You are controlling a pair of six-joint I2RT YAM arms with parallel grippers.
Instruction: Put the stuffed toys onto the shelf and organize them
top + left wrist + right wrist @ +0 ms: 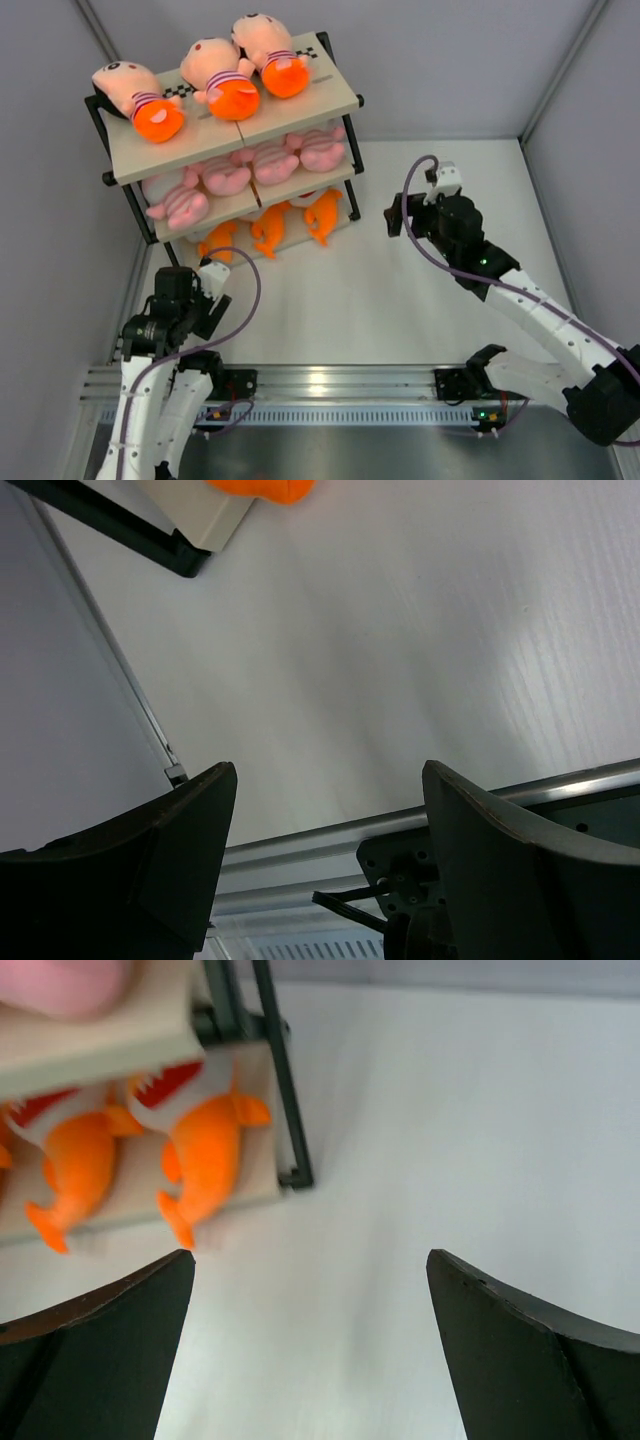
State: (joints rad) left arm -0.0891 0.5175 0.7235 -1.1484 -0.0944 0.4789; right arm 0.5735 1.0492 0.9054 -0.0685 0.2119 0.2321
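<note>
The shelf (300, 110) stands at the back left. Three peach-headed dolls (218, 78) lie on its top board, pink striped animals (275, 162) fill the middle board, and three orange fish (268, 230) lie on the bottom board. My right gripper (408, 198) hovers to the right of the shelf, open and empty. In the right wrist view its fingertips (310, 1255) frame bare table, with two orange fish (205, 1155) on the bottom board (258, 1175) ahead. My left gripper (214, 268) is open and empty near the shelf's front left foot, its jaws (328, 770) wide apart over the table.
An aluminium rail (330, 380) carrying both arm bases runs along the near edge. Grey walls (60, 200) enclose the white table on the left, back and right. The shelf's black corner foot (296, 1175) stands close ahead of the right gripper. An orange toy's edge (265, 488) shows above the left gripper.
</note>
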